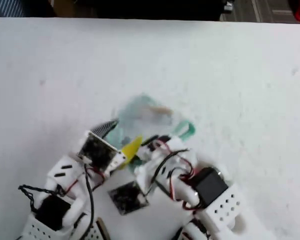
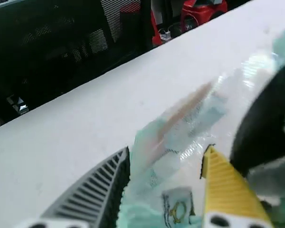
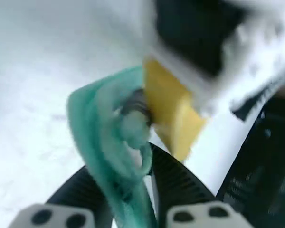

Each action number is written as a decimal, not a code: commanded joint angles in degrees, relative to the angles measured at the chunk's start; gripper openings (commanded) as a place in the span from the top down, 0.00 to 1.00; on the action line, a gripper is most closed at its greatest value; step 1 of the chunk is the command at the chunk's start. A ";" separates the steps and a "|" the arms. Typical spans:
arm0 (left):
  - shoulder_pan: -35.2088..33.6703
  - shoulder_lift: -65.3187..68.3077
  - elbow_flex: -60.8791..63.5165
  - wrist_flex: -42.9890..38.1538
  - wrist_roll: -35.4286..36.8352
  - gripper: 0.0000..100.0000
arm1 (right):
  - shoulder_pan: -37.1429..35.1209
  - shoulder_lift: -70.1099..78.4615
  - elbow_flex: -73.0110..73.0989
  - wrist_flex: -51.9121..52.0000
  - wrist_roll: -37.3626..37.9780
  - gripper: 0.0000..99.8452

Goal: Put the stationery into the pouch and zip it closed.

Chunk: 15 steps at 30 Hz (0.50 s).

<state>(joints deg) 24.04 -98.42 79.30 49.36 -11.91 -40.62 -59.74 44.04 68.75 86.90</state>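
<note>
1. Two grippers meet at the pouch (image 1: 140,112), which lies on the white table (image 1: 65,65) just ahead of both arms.
2. Left gripper (image 2: 167,156): you have its fingers spread. The grey ribbed finger (image 2: 95,190) and the yellow finger (image 2: 228,190) sit on either side of the pouch's teal-trimmed end. Whether they press on it cannot be told.
3. Right gripper (image 3: 133,180): its black fingers are pinched together on the pouch's teal edge band (image 3: 95,123), close beside the yellow finger.
4. Through the pouch's clear wall you can see a tan pencil-like stick (image 2: 187,104) lying inside.
</note>
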 commanded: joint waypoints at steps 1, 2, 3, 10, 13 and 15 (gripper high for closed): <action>4.44 0.57 -2.99 5.01 -4.13 0.73 | 4.62 -1.36 -1.58 -7.16 -1.05 0.98; 4.44 0.57 -2.99 5.01 -4.13 0.73 | 5.05 -1.36 -1.58 -8.84 -2.81 0.98; 4.44 0.57 -2.99 5.01 -4.13 0.73 | 5.32 -1.36 -1.58 -10.68 -5.01 0.98; 4.26 0.48 -3.87 5.19 -3.25 0.73 | 4.97 -0.92 -1.49 -16.04 -10.11 0.98; 4.26 0.48 -7.21 7.91 1.85 0.73 | 5.23 -1.01 -0.35 -18.59 -13.89 0.98; 4.18 0.48 -9.05 9.49 3.43 0.73 | 5.32 -1.36 1.32 -21.05 -15.56 0.98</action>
<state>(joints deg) 25.27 -98.51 74.55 54.64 -12.44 -35.69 -59.47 46.24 54.51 74.86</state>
